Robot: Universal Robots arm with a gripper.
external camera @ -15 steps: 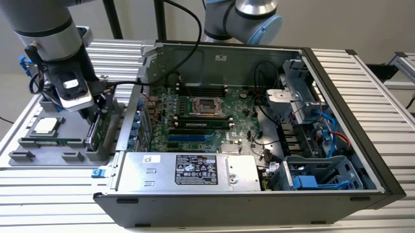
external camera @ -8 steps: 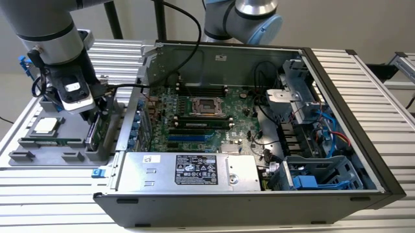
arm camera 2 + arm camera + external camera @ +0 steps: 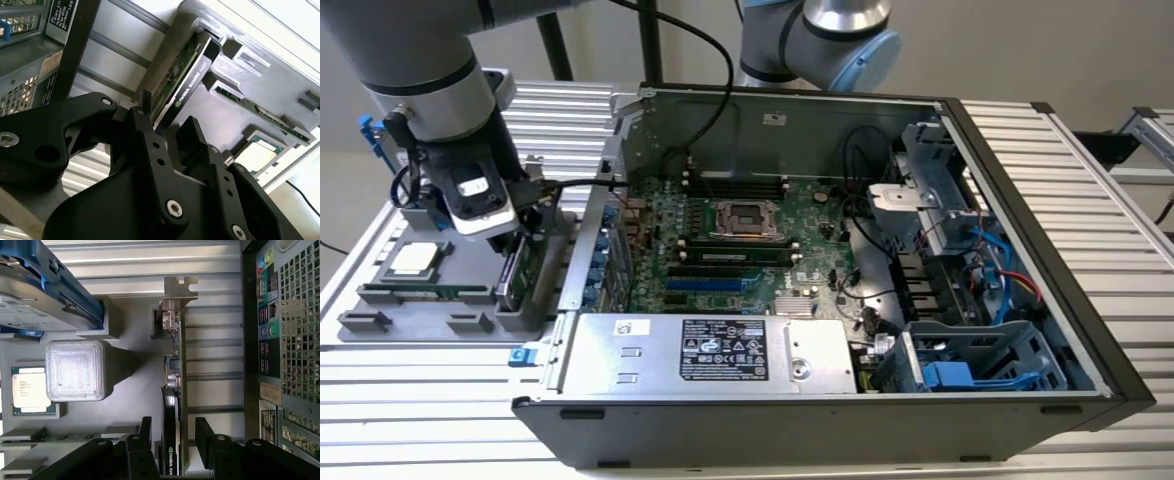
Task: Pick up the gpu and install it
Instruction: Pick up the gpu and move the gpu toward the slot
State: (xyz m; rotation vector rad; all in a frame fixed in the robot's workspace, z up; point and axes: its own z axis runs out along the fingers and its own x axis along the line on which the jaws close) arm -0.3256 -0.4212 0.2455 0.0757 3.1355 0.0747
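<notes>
hand (image 3: 173, 427): open wide, straddling the gpu (image 3: 176, 365) at its upper edge; no contact evident.
gpu position: upright on edge in the grey holder tray (image 3: 135, 390), between the fingers (image 3: 202, 435), beside the open computer case (image 3: 854, 250).

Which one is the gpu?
Beside the open computer case, on the exterior view's left, lies a grey tray. The gpu stands on edge there under the pincer: a green board with a black block and silver bracket, unlike the flat square chip.

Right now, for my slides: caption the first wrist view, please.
Open gripper straddles the gpu standing edge-up in the gray tray.
</notes>
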